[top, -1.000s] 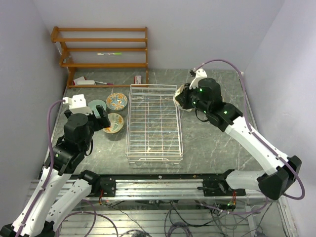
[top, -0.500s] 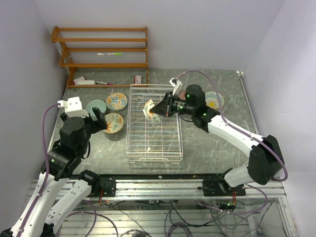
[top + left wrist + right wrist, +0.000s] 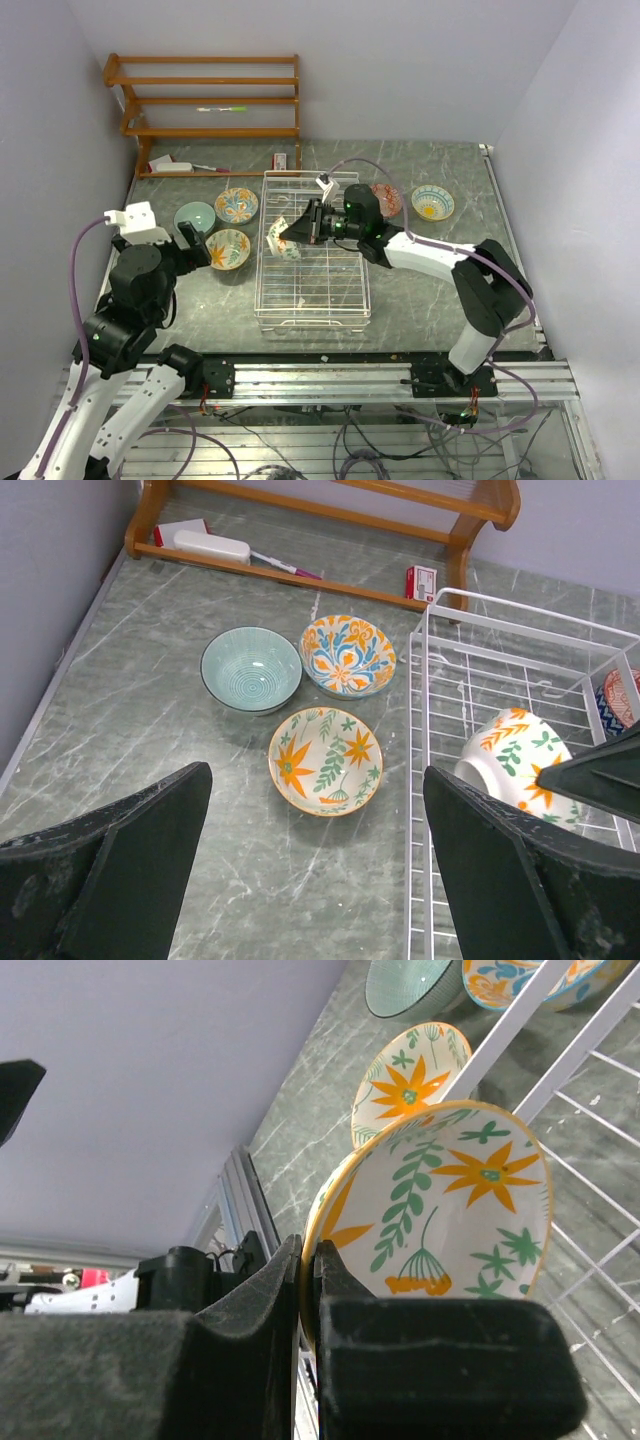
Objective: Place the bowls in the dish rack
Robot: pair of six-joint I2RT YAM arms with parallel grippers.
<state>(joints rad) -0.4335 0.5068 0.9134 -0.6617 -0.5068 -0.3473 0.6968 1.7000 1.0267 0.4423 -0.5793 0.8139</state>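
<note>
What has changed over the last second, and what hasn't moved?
The right gripper, shut on the rim of the leafy bowl, carried it leftward from the far right corner of the dish rack to above its left side. The left gripper, open, shifted slightly left. The teal bowl, blue-and-orange bowl, flowered bowl and rack stayed put.

The right arm has swung in from the right of the frame toward the middle, bringing the leaf-patterned bowl (image 3: 281,241) with it. A second ago that bowl was at the right edge of the dish rack (image 3: 318,285); now it's tipped on edge at the rack's left side, the right gripper (image 3: 295,232) pinching its rim. The sweep uncovered two bowls right of the rack (a reddish bowl (image 3: 387,199) and a blue-rimmed bowl (image 3: 432,203)). The left gripper (image 3: 197,247) has drawn back slightly toward the frame's left.
</note>
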